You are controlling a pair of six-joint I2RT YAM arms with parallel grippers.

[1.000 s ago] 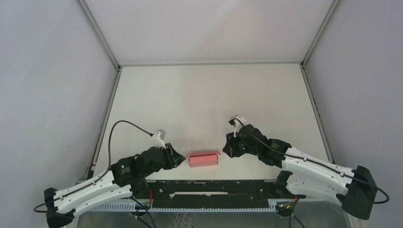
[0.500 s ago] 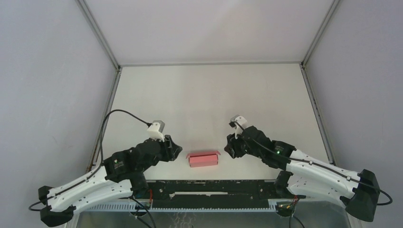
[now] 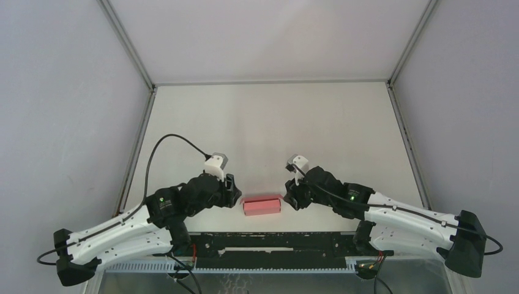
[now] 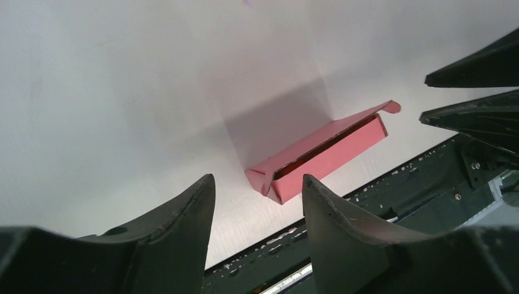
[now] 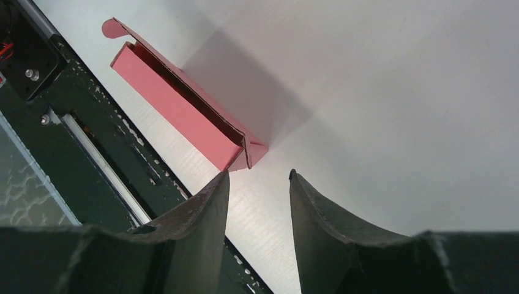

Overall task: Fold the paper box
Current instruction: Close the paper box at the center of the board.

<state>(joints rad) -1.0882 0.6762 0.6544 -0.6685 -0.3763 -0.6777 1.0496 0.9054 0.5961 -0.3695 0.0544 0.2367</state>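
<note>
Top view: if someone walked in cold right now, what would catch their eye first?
The pink paper box stands out first. It is the only colour on the pale table, lying near the front edge with its lid flap slightly ajar. Next come the left gripper and right gripper, one at each end of it, both open and neither holding it.

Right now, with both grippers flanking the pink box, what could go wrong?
The pink thin-cardboard box lies free between the left gripper and right gripper; a one-sided push may slide it. Its rounded end tab is untucked, a gap showing beneath; squeezing could crumple it. The black base rail close by might snag it.
</note>
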